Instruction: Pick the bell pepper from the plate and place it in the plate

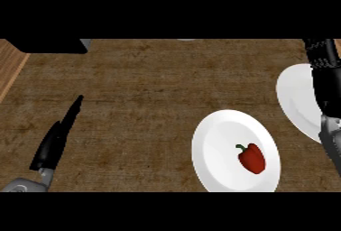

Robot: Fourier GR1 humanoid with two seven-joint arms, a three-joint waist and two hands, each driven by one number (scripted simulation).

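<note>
A red bell pepper [252, 158] with a green stem lies right of centre on the nearer white plate [220, 135]. A second white plate [296, 97] sits further back at the right edge, partly covered by my right arm. My right hand [321, 63] stretches over that second plate with its fingers straight, open and holding nothing; it is behind and to the right of the pepper. Far from both plates, my left hand [57, 137] stands at the lower left, seen edge-on with fingers extended, open and holding nothing.
A black boxy object [50, 45] sits at the back left corner. A lighter wooden strip [10, 67] borders the dark counter on the left. A small grey item [187, 39] peeks in at the top edge.
</note>
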